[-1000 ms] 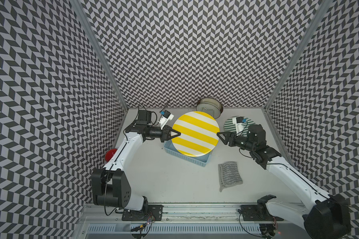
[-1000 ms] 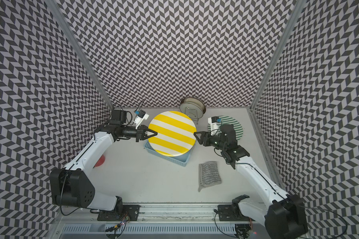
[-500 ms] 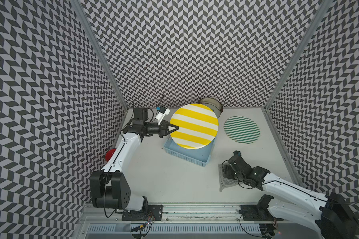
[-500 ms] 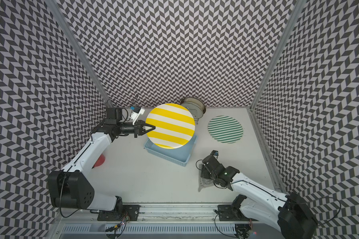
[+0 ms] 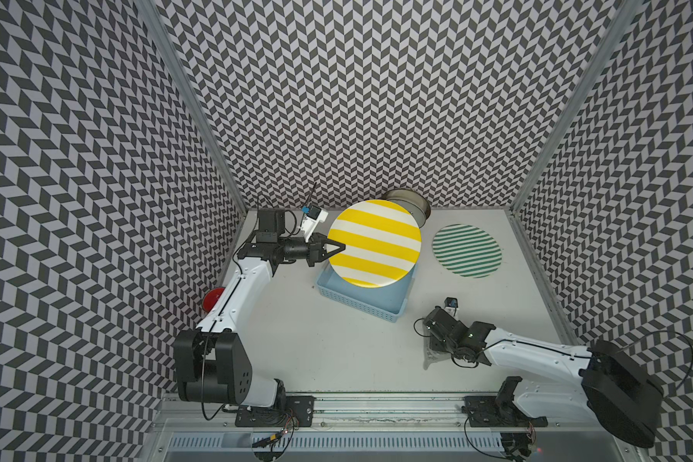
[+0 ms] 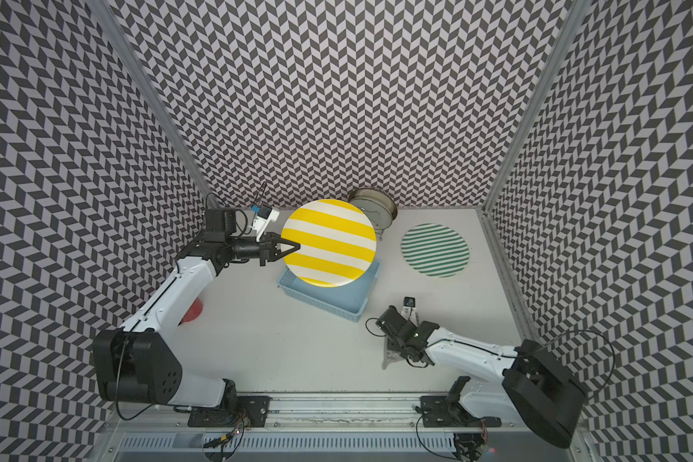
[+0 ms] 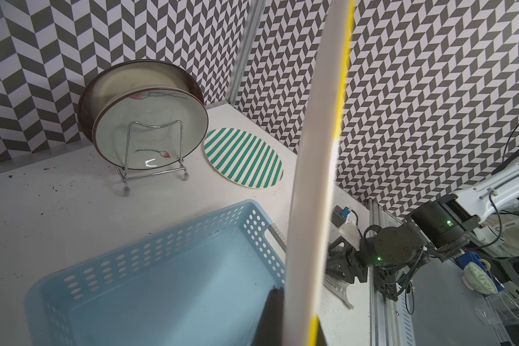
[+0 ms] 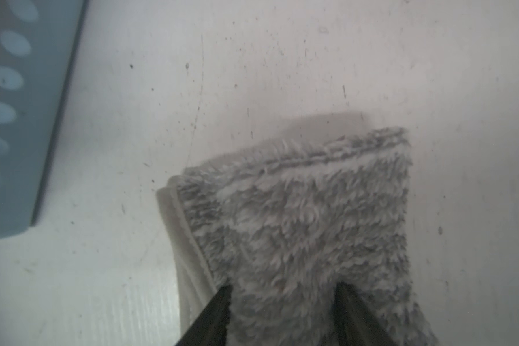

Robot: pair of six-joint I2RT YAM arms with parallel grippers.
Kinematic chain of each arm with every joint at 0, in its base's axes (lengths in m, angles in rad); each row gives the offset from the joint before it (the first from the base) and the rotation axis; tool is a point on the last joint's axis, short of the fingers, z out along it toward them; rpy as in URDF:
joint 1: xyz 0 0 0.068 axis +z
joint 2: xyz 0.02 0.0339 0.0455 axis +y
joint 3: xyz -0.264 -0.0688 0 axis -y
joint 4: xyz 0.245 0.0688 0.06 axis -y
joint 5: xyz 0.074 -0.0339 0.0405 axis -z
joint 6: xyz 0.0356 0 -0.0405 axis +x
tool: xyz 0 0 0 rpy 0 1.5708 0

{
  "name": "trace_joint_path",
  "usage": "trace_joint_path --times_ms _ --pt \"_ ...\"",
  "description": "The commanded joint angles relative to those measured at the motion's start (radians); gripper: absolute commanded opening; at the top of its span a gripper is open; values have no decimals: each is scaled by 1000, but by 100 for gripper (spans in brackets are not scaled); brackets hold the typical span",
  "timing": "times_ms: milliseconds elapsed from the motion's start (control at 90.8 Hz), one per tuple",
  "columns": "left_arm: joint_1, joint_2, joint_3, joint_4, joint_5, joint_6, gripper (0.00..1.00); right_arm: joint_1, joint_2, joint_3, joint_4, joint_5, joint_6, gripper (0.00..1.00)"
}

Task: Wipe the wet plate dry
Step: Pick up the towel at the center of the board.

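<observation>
the round yellow-and-white striped plate [image 5: 377, 244] sits near 12 o'clock of the white table [image 5: 329, 352] in both top views. it is raised over the pale blue perforated plastic basket [image 5: 361, 306]. the left gripper [image 5: 337, 253] has its fingers pinched on the rim at the plate's 9 o'clock side. at about 4 o'clock the right gripper [image 8: 283, 289] is planted on the folded grey fluffy cloth [image 8: 306, 209]. its fingers stand apart, tips sunk in the pile with a ridge of cloth between them, and i cannot tell whether they have clamped it. the step in hand looks like picking up the cloth. to do it well, i'd close on that ridge near the folded edge so both layers come up together. then lift straight clear of the table and carry the cloth toward 12 o'clock. the plate is held by one edge only. so the wiping press should be light and begin near the left grip, or the plate may twist out.
</observation>
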Motion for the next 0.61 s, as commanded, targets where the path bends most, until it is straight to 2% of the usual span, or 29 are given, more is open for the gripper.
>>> trace_joint_path --times_ms 0,77,110,187,275,375,496,595 --pt "1 -40 -8 55 36 -12 0 12 48 1 37 4 18 30" --pt "1 -37 -15 55 25 -12 0 14 30 26 -5 47 27 6" --pt "1 -36 -17 55 17 -14 0 14 8 40 -26 73 30 0" --pt "1 -37 -27 70 -11 -35 0 14 -78 78 -71 135 35 0" --pt "1 -45 -57 147 -65 -129 0 14 -221 106 -62 189 3 0" --pt "0 -58 -94 227 -89 -239 0 12 -398 112 62 220 -120 0" --pt "-19 -55 -114 265 -93 -327 0 11 -550 112 314 166 -336 0" --pt "-40 -53 -128 275 -120 -358 0 10 -535 158 491 48 -485 0"
